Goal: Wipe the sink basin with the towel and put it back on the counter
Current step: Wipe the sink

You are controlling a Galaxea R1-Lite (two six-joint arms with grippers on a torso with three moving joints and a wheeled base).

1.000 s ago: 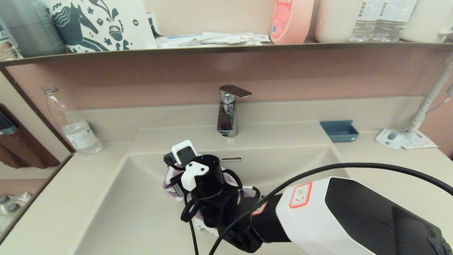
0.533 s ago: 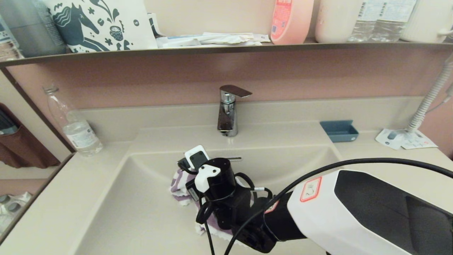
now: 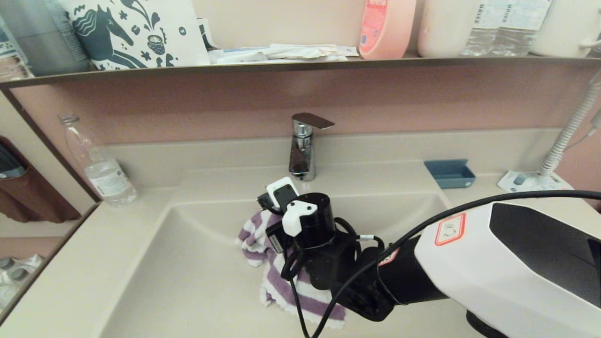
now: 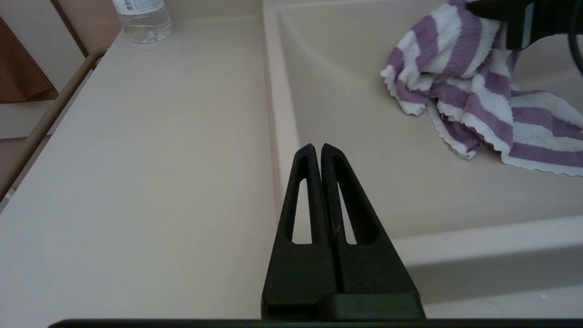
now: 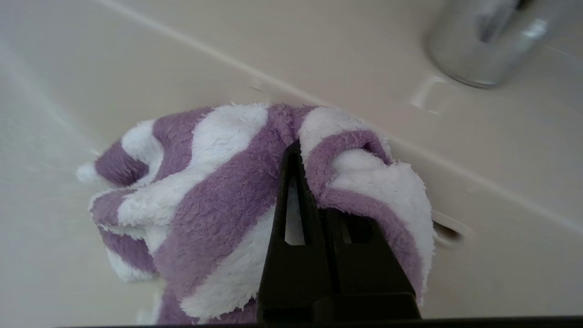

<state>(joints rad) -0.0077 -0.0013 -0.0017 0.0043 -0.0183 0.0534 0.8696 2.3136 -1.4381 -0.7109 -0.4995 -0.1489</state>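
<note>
The towel (image 3: 281, 277), striped purple and white, lies bunched in the sink basin (image 3: 188, 281), its upper end lifted toward the curved back wall below the faucet (image 3: 303, 150) and its lower end spread on the basin floor. The right tool (image 5: 303, 157) pinches a fold at the towel's upper end, fingers pressed together with cloth wrapped around them. The overflow slot (image 5: 448, 232) shows just beside the cloth. The left tool (image 4: 317, 148) hangs over the basin's left rim, fingers pressed together and holding nothing, well apart from the towel. On the bench (image 3: 65, 277) a clear water bottle (image 3: 96, 166) stands at the back left; a small blue tray (image 3: 450, 172) sits at the back right.
</note>
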